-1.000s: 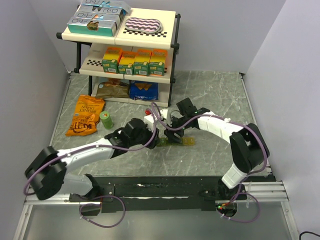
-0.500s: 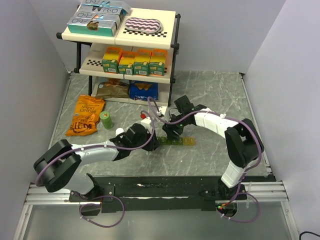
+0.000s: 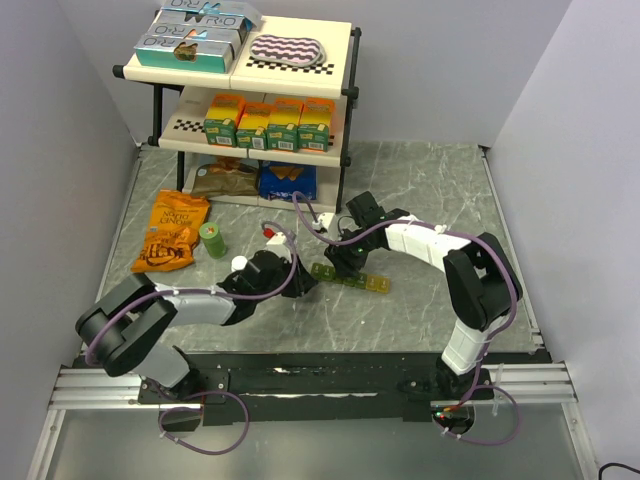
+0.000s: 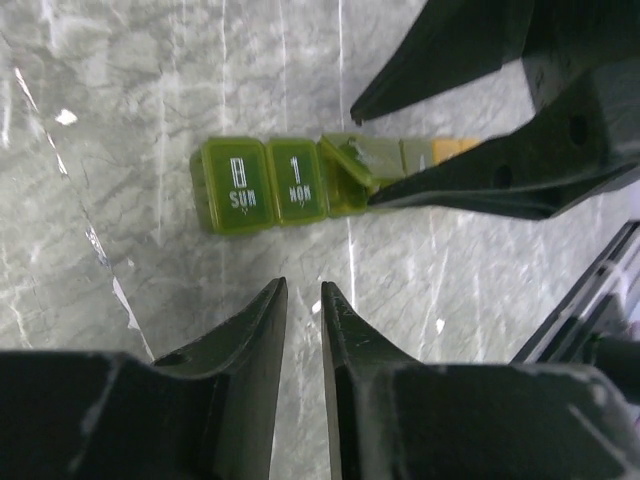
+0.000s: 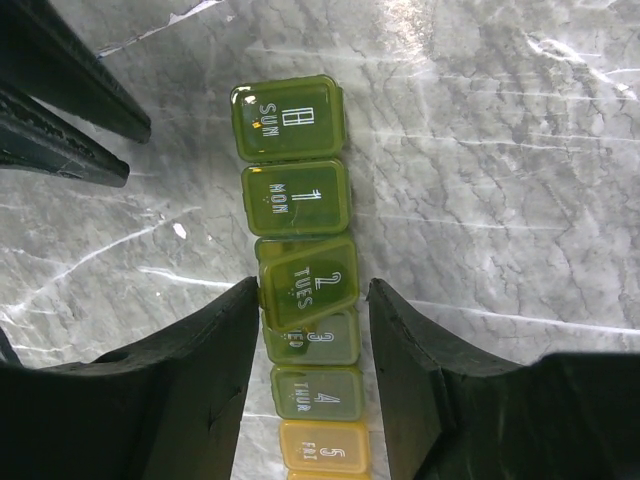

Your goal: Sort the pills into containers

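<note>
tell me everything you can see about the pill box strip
The pill box strip is a row of small translucent plastic compartments, olive green turning yellow at FRI, lids printed SUN, MON, TUES and on. It lies flat on the grey marbled table. The TUES lid is tipped up and ajar; the others look shut. The right hand straddles it there; contact is unclear.

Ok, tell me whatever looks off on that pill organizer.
The TUES lid is popped up and sits crooked, out of line with the row, while the SUN lid and MON lid lie shut and flat. The right hand straddles the pill organizer at that lid, one finger on either side.
</note>
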You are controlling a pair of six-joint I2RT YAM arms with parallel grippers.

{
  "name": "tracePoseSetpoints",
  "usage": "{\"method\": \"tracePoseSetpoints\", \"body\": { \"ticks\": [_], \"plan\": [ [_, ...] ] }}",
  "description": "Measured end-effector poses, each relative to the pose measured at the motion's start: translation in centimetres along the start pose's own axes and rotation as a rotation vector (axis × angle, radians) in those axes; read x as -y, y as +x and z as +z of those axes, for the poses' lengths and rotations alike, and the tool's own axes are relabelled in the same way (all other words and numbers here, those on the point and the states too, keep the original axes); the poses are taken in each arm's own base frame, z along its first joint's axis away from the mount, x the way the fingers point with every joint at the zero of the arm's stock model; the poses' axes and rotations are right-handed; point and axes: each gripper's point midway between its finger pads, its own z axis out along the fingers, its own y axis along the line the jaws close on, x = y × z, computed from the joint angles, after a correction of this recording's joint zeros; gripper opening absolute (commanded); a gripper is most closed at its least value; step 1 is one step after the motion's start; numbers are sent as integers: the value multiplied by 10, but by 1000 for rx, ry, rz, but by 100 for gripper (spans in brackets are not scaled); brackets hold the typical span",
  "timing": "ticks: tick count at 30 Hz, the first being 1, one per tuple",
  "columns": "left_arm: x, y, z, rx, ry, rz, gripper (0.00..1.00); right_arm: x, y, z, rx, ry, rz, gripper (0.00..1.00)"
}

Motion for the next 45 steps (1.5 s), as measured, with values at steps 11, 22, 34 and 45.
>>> {"method": "tracePoseSetpoints", "body": {
  "ticks": [11,22,34,45],
  "plan": [
    [0,-16,17,90,42,-157,29,2,-9,-5,30,-10,27,31],
    [2,-20,33,122,75,-255,29,6,-11,-8,45,-8,47,26],
    [5,-27,44,152,110,-342,29,5,-12,-8,48,-14,54,26],
    [-2,-21,50,140,84,-385,25,5,-14,-8,62,-14,60,26]
  ]
}}
